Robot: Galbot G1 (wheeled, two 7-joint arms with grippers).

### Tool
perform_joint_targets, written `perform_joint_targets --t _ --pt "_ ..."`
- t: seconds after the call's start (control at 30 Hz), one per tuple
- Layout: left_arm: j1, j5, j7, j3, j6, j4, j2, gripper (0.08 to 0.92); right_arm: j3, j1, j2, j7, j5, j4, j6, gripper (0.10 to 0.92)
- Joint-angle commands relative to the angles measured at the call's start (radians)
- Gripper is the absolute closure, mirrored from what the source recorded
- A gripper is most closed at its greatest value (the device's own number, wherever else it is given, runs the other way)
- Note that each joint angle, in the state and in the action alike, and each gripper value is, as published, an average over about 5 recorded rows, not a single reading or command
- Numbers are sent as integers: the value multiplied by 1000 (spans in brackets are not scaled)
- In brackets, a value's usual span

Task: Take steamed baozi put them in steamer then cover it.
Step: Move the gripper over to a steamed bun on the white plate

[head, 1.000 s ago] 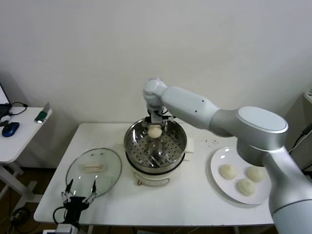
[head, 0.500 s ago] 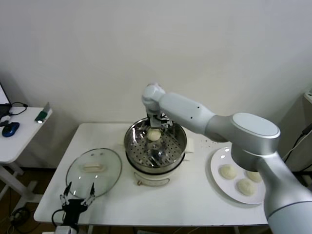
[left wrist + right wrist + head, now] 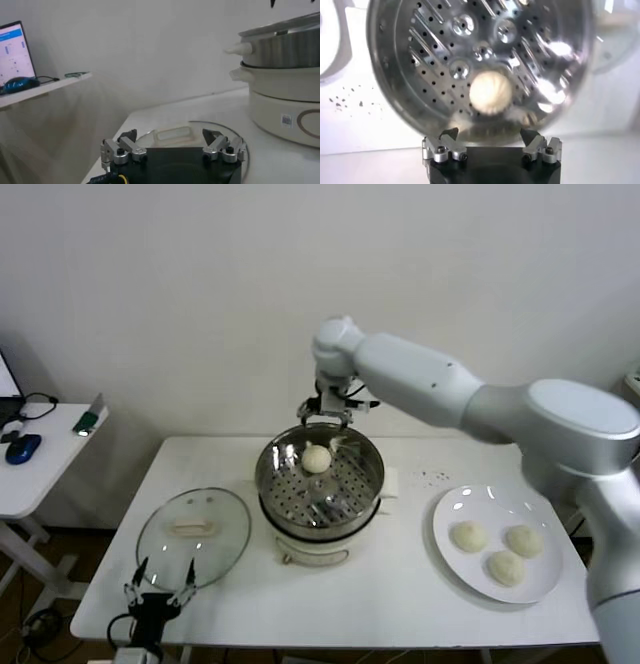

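One cream-white baozi [image 3: 317, 458] [image 3: 490, 92] lies on the perforated tray at the back of the steel steamer [image 3: 275, 484] [image 3: 410, 60]. My right gripper [image 3: 330, 420] [image 3: 490, 134] hangs open and empty just above the steamer's far rim, clear of that bun. Three more baozi [image 3: 468, 536] [image 3: 523, 541] [image 3: 505, 567] rest on a white plate [image 3: 450, 509] to the right. The glass cover [image 3: 192, 532] [image 3: 172, 135] lies flat on the table left of the steamer [image 3: 285, 75]. My left gripper [image 3: 160, 580] [image 3: 170, 139] waits open at the table's front left edge, near the cover.
A white side table [image 3: 30, 474] with a blue mouse [image 3: 20, 448] stands at far left. A laptop screen [image 3: 12, 47] shows there in the left wrist view. Dark specks [image 3: 432, 477] dot the table behind the plate. The wall is close behind the steamer.
My right gripper has opened and let go of the baozi, which now lies on the steamer's tray. The gripper has risen and drawn back above the far rim. The left arm has not moved.
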Motion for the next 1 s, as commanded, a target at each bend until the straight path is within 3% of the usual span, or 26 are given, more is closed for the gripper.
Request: perform_joint_targets --t 0.03,0.23,0.5,0.73,1.0 --pt "-3 0 1 5 6 -17 -3 177 -265 194 -368 33 564 255 -545 203" --pt "4 -4 3 7 7 -33 -3 177 -230 93 -543 54 653 320 -725 203" --pt "25 -10 3 -3 5 -40 1 177 -122 -179 -656 14 492 314 -730 203" --pt "41 -9 4 -8 4 -39 0 177 -2 -386 -662 -6 282 247 -674 203" --pt "47 -3 2 -10 1 -30 -5 177 125 -516 -607 9 227 148 -648 203"
